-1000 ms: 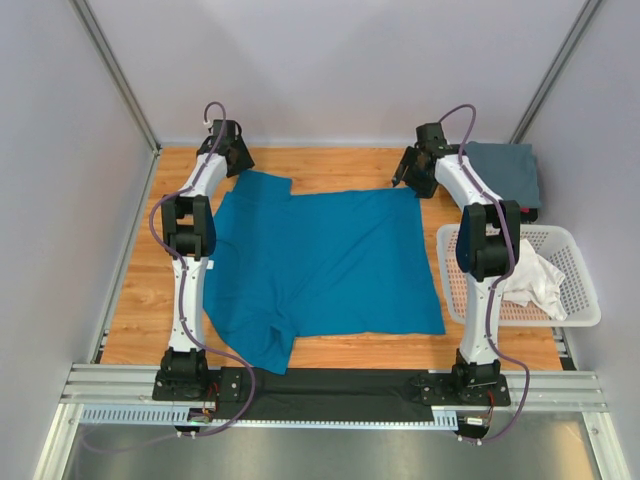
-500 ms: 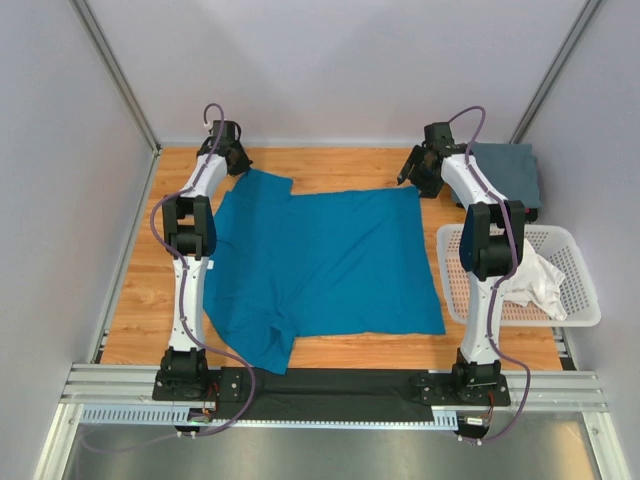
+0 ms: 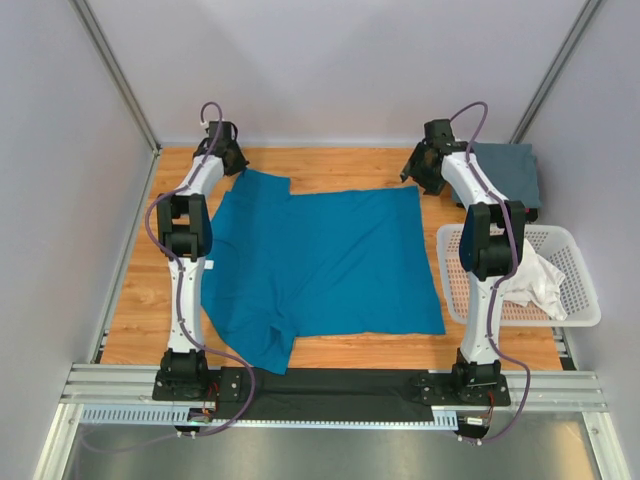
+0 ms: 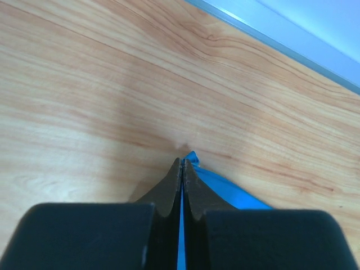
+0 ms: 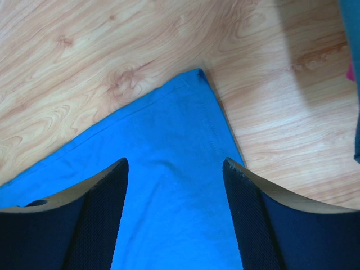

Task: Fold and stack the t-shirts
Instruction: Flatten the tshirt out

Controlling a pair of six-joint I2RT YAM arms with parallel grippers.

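A teal-blue t-shirt [image 3: 320,265] lies spread flat on the wooden table. My left gripper [image 3: 228,158] sits at its far left sleeve corner. In the left wrist view that gripper [image 4: 183,163] is shut on the blue cloth [image 4: 225,188], a thin strip of which shows between the fingers. My right gripper [image 3: 412,172] hovers open over the shirt's far right corner [image 5: 169,129], its fingers [image 5: 107,191] straddling the cloth without touching it. A slate grey t-shirt [image 3: 510,172] lies folded at the far right. A white t-shirt [image 3: 535,280] lies crumpled in the basket.
A white lattice basket [image 3: 590,290] stands at the right, beside the right arm. The grey shirt's edge [image 5: 351,34] shows at the right of the right wrist view. A wall rail [image 4: 292,48] runs close behind the left gripper. Bare wood lies along the far edge.
My left gripper has closed on the teal shirt's sleeve corner. The right gripper has shifted slightly to the right and back, staying open.
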